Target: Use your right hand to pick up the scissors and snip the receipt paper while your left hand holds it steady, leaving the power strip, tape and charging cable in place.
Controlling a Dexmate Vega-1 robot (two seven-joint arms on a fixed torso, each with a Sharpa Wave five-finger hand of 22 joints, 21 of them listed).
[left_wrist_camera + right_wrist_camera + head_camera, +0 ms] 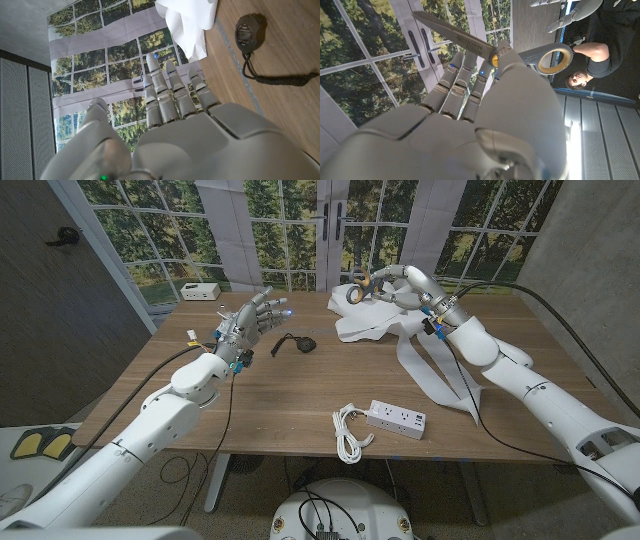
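The right hand [385, 283] grips the scissors [492, 47] — stiff, likely slick — above the receipt paper [375, 325], thin and floppy at the table's far side — the left hand [250, 320], fingers spread and empty, should pinch an edge.

Wooden table [280, 395], brown plank top. On it: white power strip [397, 418] near the front edge, with a coiled white cable [349, 430] just beside it; a black stopwatch with cord [293, 343] mid-table; crumpled white paper [375, 325] trailing toward the right edge; a small white box [200, 291] at the far left corner.
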